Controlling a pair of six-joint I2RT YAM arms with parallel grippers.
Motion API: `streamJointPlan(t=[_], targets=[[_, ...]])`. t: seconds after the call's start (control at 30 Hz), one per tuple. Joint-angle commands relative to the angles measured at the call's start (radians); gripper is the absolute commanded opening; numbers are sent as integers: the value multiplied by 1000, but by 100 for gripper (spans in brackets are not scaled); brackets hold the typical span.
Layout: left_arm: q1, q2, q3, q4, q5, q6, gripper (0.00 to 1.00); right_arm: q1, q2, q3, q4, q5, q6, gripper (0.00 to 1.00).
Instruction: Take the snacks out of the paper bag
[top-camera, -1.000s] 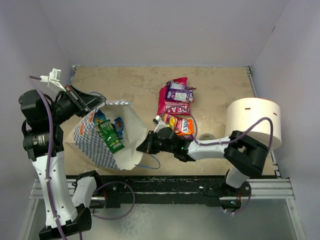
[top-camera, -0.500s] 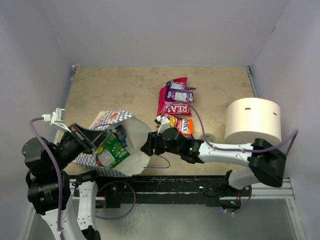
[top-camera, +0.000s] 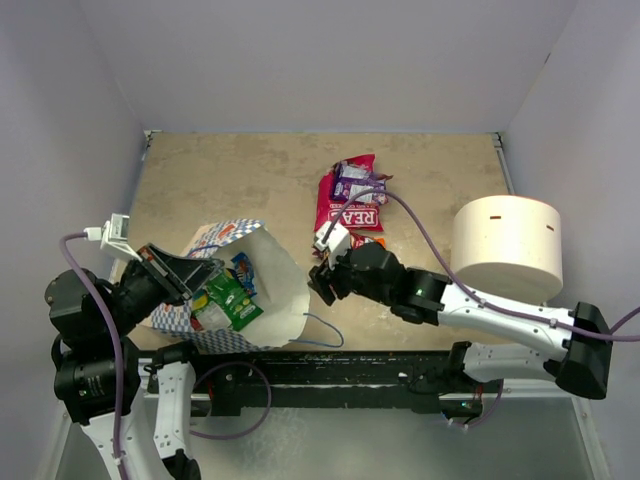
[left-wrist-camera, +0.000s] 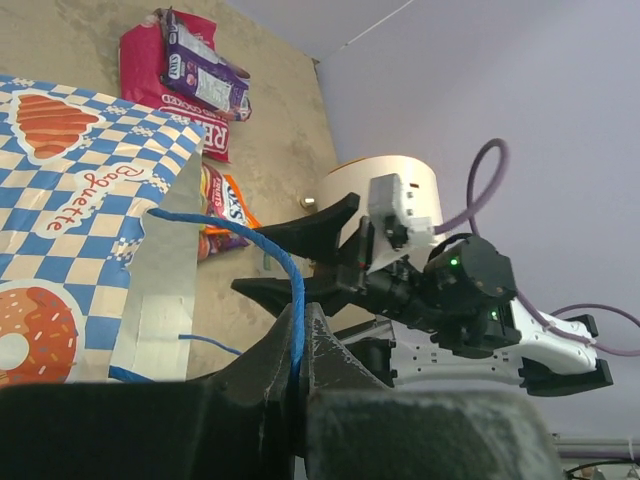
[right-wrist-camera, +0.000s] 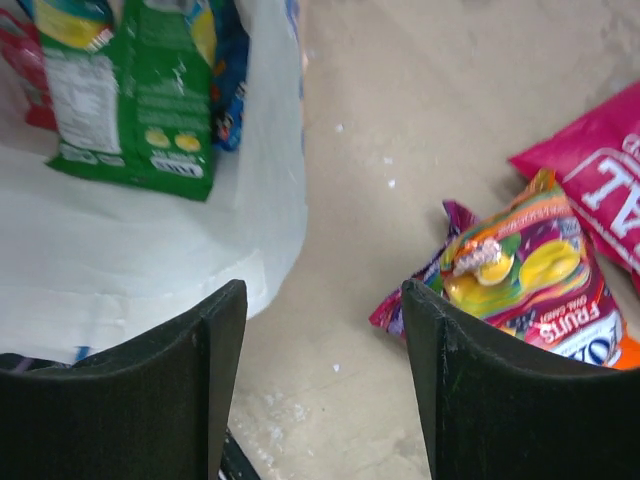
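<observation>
The paper bag lies on its side at the near left, its white mouth facing right and its checkered outside turned up. A green packet and a blue one lie inside it. My left gripper is shut on the bag's blue cord handle at the bag's left end. My right gripper is open and holds nothing. It hangs over bare table between the bag's mouth and an orange packet. Behind it lies the red-pink chip bag with a purple packet on top.
A big white cylinder roll stands at the right, close to my right arm. The bag's other blue cord trails on the table near the front edge. Walls close in the table on the left, the back and the right.
My right gripper has opened, let go of the bag's mouth edge and drawn back to the right. The left arm dropped towards the near left, pulling the bag with it.
</observation>
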Motion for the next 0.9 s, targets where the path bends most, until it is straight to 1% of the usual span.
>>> streamJointPlan(t=[0.0, 0.13, 0.2, 0.27, 0.3, 0.33, 0.37, 0.43, 0.57, 0.67, 0.73, 0.8, 0.87], targets=[[1, 12, 51, 70, -7, -10, 0, 3, -49, 81, 98, -74, -44, 65], [2, 12, 52, 129, -1, -6, 0, 12, -19, 79, 277, -132, 89, 64], [1, 34, 56, 148, -1, -7, 0, 16, 28, 83, 324, -141, 146, 63], [2, 75, 71, 166, -2, -5, 0, 17, 73, 110, 286, -43, 214, 63], [1, 94, 84, 175, -1, 0, 0, 16, 97, 132, 213, 17, 266, 64], [2, 120, 99, 175, -2, 13, 0, 15, 114, 153, 149, 43, 297, 65], [1, 138, 117, 167, -3, 29, 0, 10, 131, 165, 112, 70, 292, 67], [1, 156, 141, 149, -7, 60, 0, 4, 167, 197, 93, 68, 210, 69], [1, 163, 144, 149, -2, 82, 0, 4, 230, 255, 139, 37, -16, 70], [1, 167, 142, 153, -5, 81, 0, -3, 307, 366, 112, 35, -115, 70], [1, 173, 144, 163, -11, 79, 0, -5, 360, 432, 96, 16, -119, 69], [2, 183, 147, 173, -18, 81, 0, -5, 403, 468, 123, -12, -115, 66], [2, 203, 161, 160, -38, 91, 0, -7, 445, 509, 141, 0, -97, 61]])
